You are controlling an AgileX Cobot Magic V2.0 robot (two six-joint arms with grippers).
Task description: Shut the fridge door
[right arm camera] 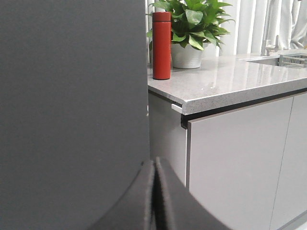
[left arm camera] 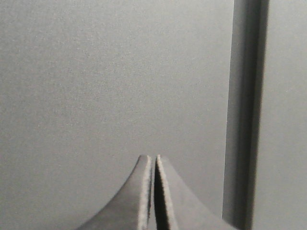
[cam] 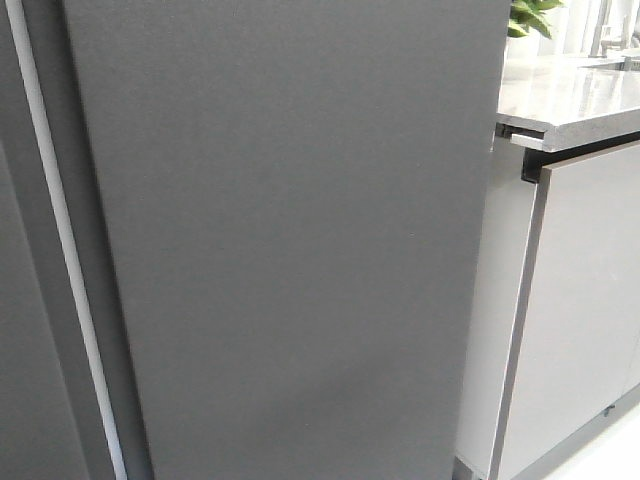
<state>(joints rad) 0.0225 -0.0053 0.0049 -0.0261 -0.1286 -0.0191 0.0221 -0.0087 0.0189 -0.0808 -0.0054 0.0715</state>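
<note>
At nine o'clock from the pale cabinet front [cam: 590,310], the fridge door [cam: 290,240] fills the front view, its outer face presented. Both the left gripper [left arm camera: 152,165] and right gripper [right arm camera: 154,170] are seen pressed closed, holding nothing.

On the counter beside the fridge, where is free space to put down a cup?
The countertop is bare from the red bottle forward to its front edge, and rightward toward the sink rack. The back corner is crowded by the bottle and potted plant.
</note>
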